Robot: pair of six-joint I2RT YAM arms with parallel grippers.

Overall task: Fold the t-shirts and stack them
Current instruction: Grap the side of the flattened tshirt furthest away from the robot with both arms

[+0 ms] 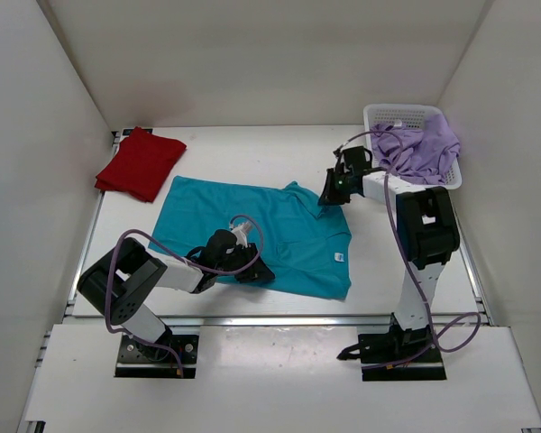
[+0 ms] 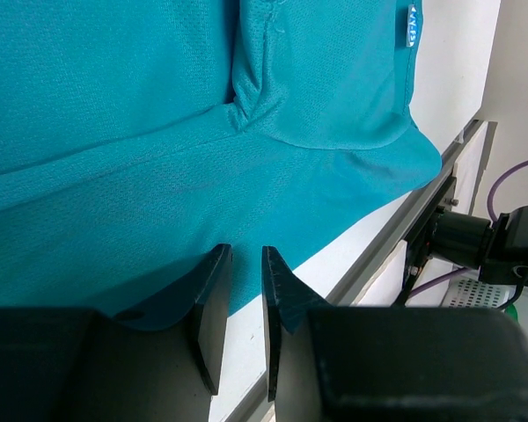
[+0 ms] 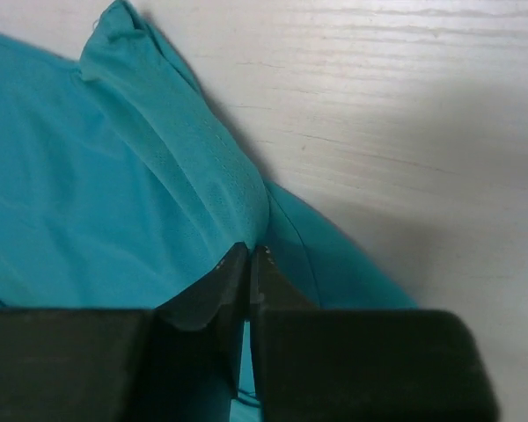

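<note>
Left gripper (image 2: 245, 253): low over the near hem of the teal shirt (image 1: 198, 212), close to the table's (image 1: 252, 144) near edge. Its jaws stand a narrow gap apart. Bare table shows between them and no cloth is seen clamped.

Teal shirt: spread across the middle of the table, mostly flat. A small label (image 1: 340, 256) shows near its near right corner.

Right gripper: at the shirt's far right part, jaws closed tight. A raised ridge of teal cloth runs up into the fingertips, so it is pinching that fold.

Red shirt (image 1: 142, 163): folded and lying alone at the far left corner, a narrow gap away from the teal one.

Basket (image 1: 392, 114): at the far right corner. The lavender shirt (image 1: 424, 149) is bunched inside it, unfolded, and spills over the rim.
</note>
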